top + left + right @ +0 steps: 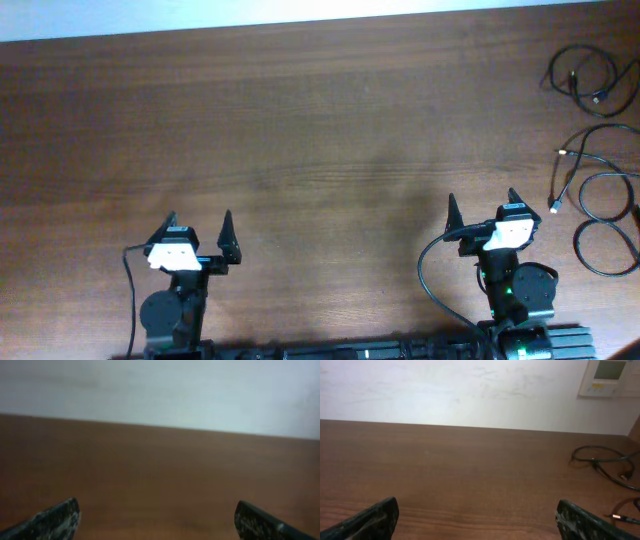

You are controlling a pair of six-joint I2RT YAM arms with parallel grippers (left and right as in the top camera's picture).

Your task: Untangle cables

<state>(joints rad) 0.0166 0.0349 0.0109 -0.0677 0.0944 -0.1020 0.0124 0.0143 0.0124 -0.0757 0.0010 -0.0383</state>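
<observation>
Thin black cables lie at the table's far right in the overhead view. One looped cable (pixel 588 78) is near the back corner, and a larger bunch of loops (pixel 600 195) with small plug ends lies nearer the front. The right wrist view shows one cable loop (pixel 605 457) at the right and a metal-tipped plug end (pixel 616 517) low down at the edge. My right gripper (pixel 482 200) (pixel 477 501) is open over bare wood, left of the bunch. My left gripper (pixel 200 220) (pixel 157 502) is open far to the left, with no cable in its view.
The brown wooden table (pixel 300 130) spreads wide between and beyond both arms. A pale wall rises behind its far edge, with a white wall panel (pixel 609 377) at the upper right. Thicker black arm wires (pixel 430 275) hang by each base.
</observation>
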